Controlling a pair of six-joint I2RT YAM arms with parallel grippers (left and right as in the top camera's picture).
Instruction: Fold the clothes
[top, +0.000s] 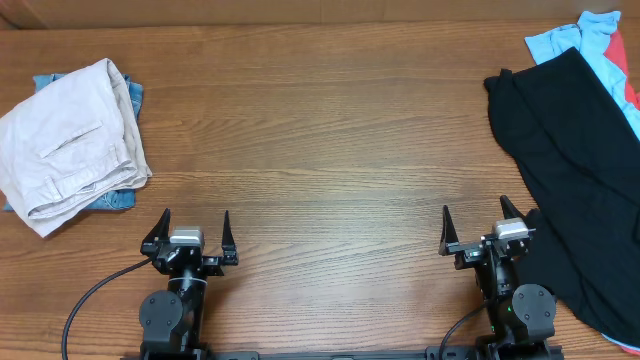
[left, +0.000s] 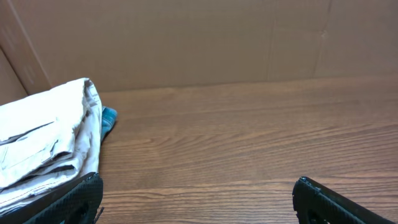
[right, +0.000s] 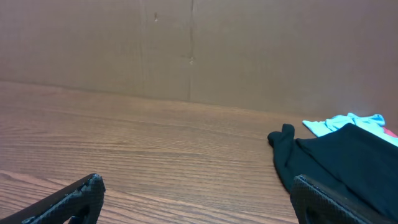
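A large black shirt (top: 575, 170) lies spread along the table's right edge; it also shows in the right wrist view (right: 336, 162). A light-blue tee (top: 560, 38) lies partly under it at the back right, also in the right wrist view (right: 339, 123). Folded beige trousers (top: 70, 140) lie at the left on a blue garment (top: 115, 200), and show in the left wrist view (left: 43, 140). My left gripper (top: 190, 232) is open and empty at the front left. My right gripper (top: 478, 225) is open and empty, its right finger beside the black shirt's edge.
A red-orange cloth (top: 630, 90) peeks out at the far right edge. A brown cardboard wall (left: 199, 37) stands behind the wooden table (top: 320, 150). A black cable (top: 95, 295) runs from the left gripper.
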